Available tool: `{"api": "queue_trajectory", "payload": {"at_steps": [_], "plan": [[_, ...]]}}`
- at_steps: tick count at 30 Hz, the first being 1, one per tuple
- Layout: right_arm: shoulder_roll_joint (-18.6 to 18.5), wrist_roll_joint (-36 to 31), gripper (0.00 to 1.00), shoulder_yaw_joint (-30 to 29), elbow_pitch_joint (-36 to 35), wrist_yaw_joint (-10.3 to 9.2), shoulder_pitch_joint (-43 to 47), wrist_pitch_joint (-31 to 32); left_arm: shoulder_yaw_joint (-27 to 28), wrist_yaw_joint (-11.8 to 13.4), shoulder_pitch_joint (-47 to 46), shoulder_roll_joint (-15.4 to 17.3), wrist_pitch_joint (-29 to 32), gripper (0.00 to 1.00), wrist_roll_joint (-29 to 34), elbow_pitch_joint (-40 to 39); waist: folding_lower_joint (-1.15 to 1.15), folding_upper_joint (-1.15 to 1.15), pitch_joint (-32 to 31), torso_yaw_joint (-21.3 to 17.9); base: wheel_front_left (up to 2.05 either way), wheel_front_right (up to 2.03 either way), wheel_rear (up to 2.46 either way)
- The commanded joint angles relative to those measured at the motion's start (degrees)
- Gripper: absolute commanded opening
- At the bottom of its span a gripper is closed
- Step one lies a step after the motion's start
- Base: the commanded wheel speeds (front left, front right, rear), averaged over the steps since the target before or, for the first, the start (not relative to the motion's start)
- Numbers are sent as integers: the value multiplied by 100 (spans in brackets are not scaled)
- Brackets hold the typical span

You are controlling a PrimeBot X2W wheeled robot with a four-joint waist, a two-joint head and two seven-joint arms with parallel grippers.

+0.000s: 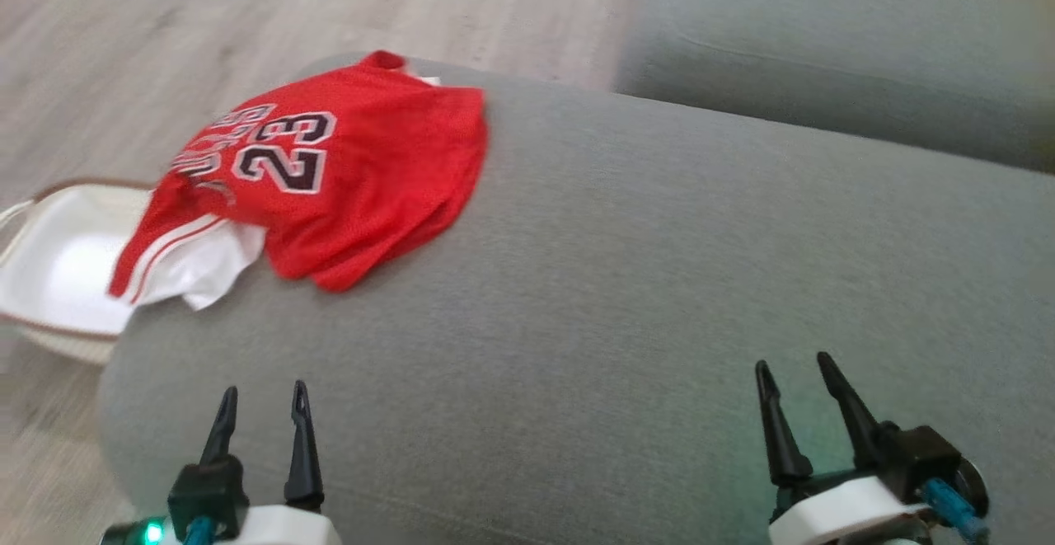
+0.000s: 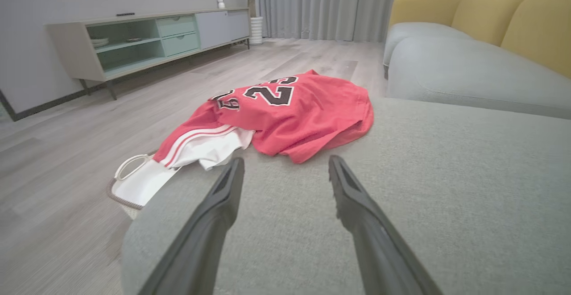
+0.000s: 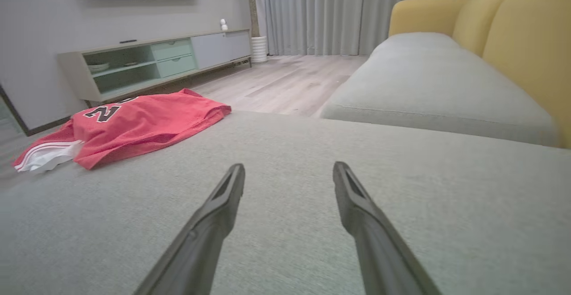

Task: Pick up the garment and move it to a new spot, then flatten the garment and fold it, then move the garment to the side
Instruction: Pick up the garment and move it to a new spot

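The red basketball jersey [image 1: 354,182] lies crumpled at the far left corner of the grey sofa cushion [image 1: 626,298]. Its white-trimmed end with white fabric [image 1: 210,269] droops off the cushion's left edge, above a white-lined laundry basket [image 1: 49,265] on the wooden floor. Its long axis runs diagonally, from that near-left hanging end up to the far right. The number "23" reads clearly in black with white edging. The arched lettering beside it is creased and cannot be read in full, and no brand mark can be made out. Both tools hover low over the near edge of the cushion, jaws spread and grasping nothing. The left tool [image 1: 264,392] is the nearer one: in the left wrist view the jersey sits straight ahead of it and slightly left, apart from the fingertips. The right tool [image 1: 793,364] stands well apart from it, with the jersey far off to its left across bare cushion. The pick-up looks not yet begun, and it probably calls for a forward reach by the left arm toward the jersey's near hem.
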Motion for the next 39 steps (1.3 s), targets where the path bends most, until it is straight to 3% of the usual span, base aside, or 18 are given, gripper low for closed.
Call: {"api": "queue_trajectory", "payload": {"at_steps": [1, 7, 14, 22, 30, 38, 39], "plan": [[-34, 55, 100, 193, -140, 44, -321, -63, 198, 34, -155, 12, -71, 100, 24, -224, 0, 0, -43, 266, 0, 0, 0], [-33, 51, 100, 325, -125, 44, -412, -63, 226, 85, -144, -16, -71, 100, -13, -348, 0, 0, 139, 265, 0, 0, 0], [-255, 41, 100, 322, -278, 44, -641, -63, 336, 14, -730, -7, -15, 100, -200, -495, 0, 0, 772, 66, 0, 0, 0], [-737, 127, 100, 381, -519, 44, -1007, -63, 439, -450, -2461, 411, 1200, 100, -513, -63, 0, 0, 1656, -138, 0, 0, 0], [-1025, 230, 100, 586, -634, 44, -1330, -63, 79, -1083, -4284, 466, 2886, 100, -868, 1131, 0, 0, 2139, -341, 0, 0, 0], [-1257, 351, 100, 784, -735, 44, -1670, -63, -50, -1278, -5414, 332, 3491, 100, -1038, 2950, 0, 0, 2592, -656, 0, 0, 0], [-1272, 365, 100, 778, -733, 44, -1684, -63, -98, -1298, -5496, 350, 3491, 89, -996, 3104, 0, 0, 2612, -684, 0, 0, 0]]}}
